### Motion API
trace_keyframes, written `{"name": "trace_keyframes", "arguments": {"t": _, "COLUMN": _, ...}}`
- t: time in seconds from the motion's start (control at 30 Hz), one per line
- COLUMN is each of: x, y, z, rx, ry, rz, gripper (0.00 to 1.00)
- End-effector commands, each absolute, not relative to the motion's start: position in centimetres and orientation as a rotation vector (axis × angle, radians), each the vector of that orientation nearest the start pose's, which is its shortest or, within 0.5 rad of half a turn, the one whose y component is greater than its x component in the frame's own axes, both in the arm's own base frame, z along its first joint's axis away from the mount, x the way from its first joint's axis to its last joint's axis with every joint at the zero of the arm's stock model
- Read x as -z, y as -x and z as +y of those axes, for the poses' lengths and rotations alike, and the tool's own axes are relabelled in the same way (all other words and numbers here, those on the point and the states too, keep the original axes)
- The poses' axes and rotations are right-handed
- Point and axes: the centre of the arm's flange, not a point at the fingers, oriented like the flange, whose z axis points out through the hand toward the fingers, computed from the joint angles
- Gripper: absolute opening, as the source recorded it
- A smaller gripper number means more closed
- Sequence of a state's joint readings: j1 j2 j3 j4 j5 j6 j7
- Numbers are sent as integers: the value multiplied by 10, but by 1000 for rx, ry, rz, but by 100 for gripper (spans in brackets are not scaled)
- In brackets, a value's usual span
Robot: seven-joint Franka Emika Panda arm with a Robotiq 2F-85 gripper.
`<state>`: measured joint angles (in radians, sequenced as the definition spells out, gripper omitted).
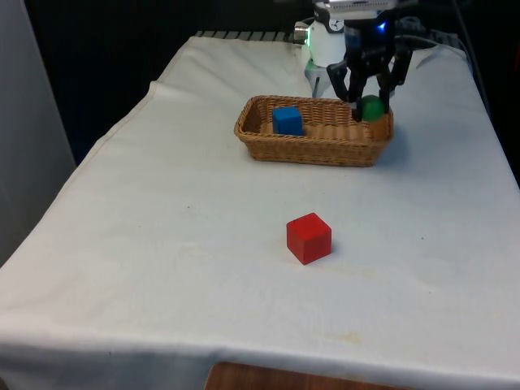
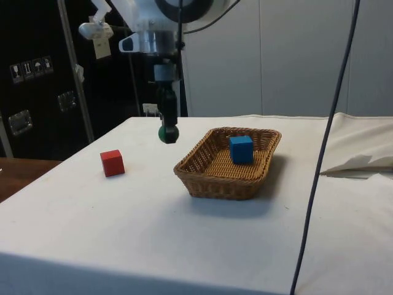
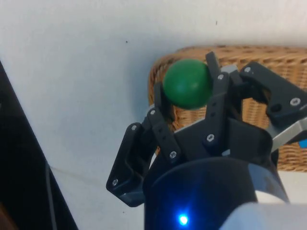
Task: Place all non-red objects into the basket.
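Note:
My gripper (image 1: 371,106) (image 2: 168,133) (image 3: 187,90) is shut on a green ball (image 1: 373,107) (image 2: 168,134) (image 3: 187,83) and holds it in the air just in front of the end of the wicker basket (image 1: 313,145) (image 2: 227,175) (image 3: 261,56) at the front view's right. A blue cube (image 1: 287,120) (image 2: 241,149) lies inside the basket toward its other end. A red cube (image 1: 309,238) (image 2: 112,163) rests on the white cloth in front of the basket, well apart from it.
The white cloth covers the whole table (image 1: 162,244). A black cable (image 2: 325,141) hangs down in the side view, near the basket's far side. The cloth is bunched up beyond it (image 2: 359,161).

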<state>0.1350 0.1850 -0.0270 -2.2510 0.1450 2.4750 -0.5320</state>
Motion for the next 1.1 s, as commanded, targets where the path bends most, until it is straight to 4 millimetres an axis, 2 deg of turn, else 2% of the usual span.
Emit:
{"name": "trace_keyframes", "arguments": {"t": 0.0, "x": -287, "y": -535, "z": 56, "rx": 103, "ry": 2946, "rz": -801, "gripper": 0}}
{"name": "trace_keyframes", "arguments": {"t": 0.5, "x": -279, "y": -501, "z": 28, "rx": 99, "ry": 2894, "rz": -825, "gripper": 0}}
{"name": "trace_keyframes", "arguments": {"t": 0.53, "x": -279, "y": -505, "z": 29, "rx": 78, "ry": 2902, "rz": -824, "gripper": 0}}
{"name": "trace_keyframes", "arguments": {"t": 0.6, "x": -276, "y": -495, "z": 24, "rx": 102, "ry": 2885, "rz": -829, "gripper": 0}}
{"name": "trace_keyframes", "arguments": {"t": 0.8, "x": -266, "y": -482, "z": 21, "rx": 109, "ry": 2876, "rz": -843, "gripper": 0}}
{"name": "trace_keyframes", "arguments": {"t": 1.07, "x": -250, "y": -477, "z": 22, "rx": 114, "ry": 2882, "rz": -856, "gripper": 0}}
